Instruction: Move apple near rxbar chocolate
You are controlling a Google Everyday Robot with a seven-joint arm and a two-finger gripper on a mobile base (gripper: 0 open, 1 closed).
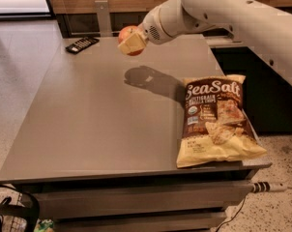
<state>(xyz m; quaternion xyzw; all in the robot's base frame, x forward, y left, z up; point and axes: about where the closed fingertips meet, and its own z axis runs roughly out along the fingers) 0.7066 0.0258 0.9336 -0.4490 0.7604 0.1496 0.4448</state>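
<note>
Camera view: the gripper (132, 41) hangs above the far part of the table (97, 124), its jaws closed around the apple (126, 32), with 1 pale flat finger (135, 42) across the near face. The apple is round, red-orange and smooth, held clear of the surface; which way its stem points cannot be told. To its left, well apart, the rxbar chocolate (81, 44) lies flat near the far left corner, a thin black packet whose long axis runs from near-left to far-right. The white arm (218, 8) stretches away to the right. On the matte grey tabletop's near right lies a glossy brown-and-yellow chip bag (215, 122), top toward the far side.
</note>
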